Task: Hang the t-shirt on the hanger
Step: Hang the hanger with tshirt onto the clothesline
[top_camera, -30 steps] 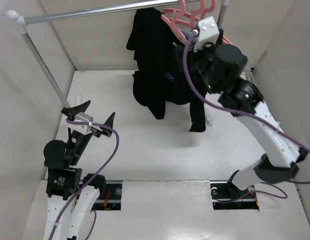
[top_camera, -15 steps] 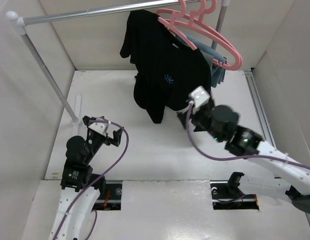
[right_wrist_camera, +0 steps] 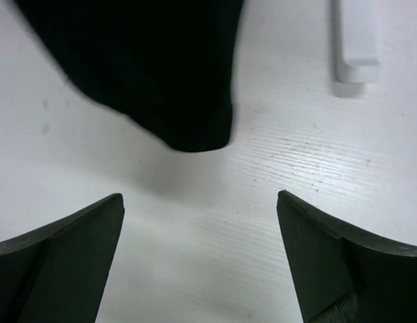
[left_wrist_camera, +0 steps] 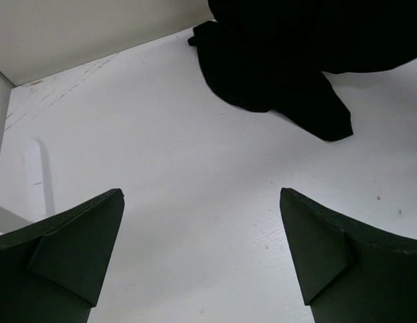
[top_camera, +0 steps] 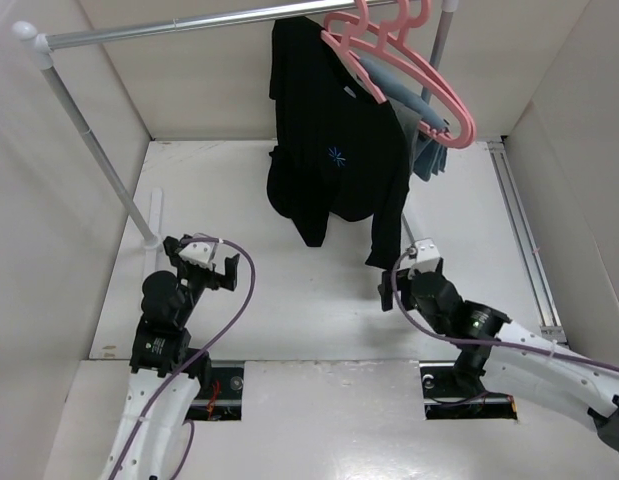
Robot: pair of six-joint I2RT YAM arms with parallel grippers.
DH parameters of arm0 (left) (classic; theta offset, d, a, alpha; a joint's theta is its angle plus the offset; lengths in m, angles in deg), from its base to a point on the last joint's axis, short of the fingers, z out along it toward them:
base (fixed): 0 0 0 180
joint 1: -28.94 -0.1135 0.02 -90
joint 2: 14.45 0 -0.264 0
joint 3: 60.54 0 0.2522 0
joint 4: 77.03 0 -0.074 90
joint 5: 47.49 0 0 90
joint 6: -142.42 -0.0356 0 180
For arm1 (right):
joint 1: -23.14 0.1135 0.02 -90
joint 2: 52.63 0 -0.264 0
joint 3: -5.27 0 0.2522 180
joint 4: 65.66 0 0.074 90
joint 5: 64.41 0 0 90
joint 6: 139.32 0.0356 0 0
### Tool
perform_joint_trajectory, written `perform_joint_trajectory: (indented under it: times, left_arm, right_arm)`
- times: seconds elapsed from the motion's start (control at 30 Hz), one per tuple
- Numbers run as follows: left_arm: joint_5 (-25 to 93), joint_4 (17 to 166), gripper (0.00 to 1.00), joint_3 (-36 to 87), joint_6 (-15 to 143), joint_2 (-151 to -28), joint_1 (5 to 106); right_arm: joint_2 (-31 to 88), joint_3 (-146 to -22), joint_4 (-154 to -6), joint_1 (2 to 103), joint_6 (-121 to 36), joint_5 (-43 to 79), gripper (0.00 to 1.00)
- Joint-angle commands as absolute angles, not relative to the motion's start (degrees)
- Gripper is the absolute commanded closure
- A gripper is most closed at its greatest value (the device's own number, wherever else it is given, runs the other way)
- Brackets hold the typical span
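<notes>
T-shirt point(top_camera: 339, 150): black, hung from the rail point(top_camera: 169, 28) at the back of the tabletop point(top_camera: 289, 300); a light-blue star mark point(top_camera: 337, 155) is seen on the chest. One sleeve hangs lowest, on the right side, clear of the tabletop.
Hanger point(top_camera: 429, 95): pink, hooked on the rail, its long arm sloping down to the right from beside the shirt's collar. How much of it sits inside the shirt cannot be told.
Blue cloth point(top_camera: 426, 150): draped just behind the pink arm, to the right of the shirt.
Left hand point(left_wrist_camera: 201, 195): fingers spread wide, nothing held; kept low over the tabletop at the near left, well apart from the shirt, whose lower edge is seen ahead of it.
Right hand point(right_wrist_camera: 200, 196): fingers spread wide, nothing held; kept low over the tabletop, just near of the hanging sleeve end, not touching it.
</notes>
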State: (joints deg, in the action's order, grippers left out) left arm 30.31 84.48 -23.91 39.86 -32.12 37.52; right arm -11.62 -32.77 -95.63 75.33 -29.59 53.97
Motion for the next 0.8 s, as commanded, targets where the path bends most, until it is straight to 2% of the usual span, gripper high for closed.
perform_joint_trajectory:
  times: [0.0, 0.23, 0.77]
  left_arm:
    - [32.1, 88.9, 0.00, -24.7, 40.0, -32.1, 36.2]
    - [32.1, 88.9, 0.00, -24.7, 40.0, -31.6, 35.2]
    - [31.0, 88.9, 0.00, -24.7, 40.0, -31.1, 34.1]
  right_arm:
    - [-16.4, -31.6, -96.8, 75.1, -16.0, 62.8, 0.01]
    - [-19.7, -34.4, -103.9, 74.6, -14.1, 69.3, 0.01]
    - [-19.1, -37.8, -105.6, 74.6, -14.1, 75.3, 0.01]
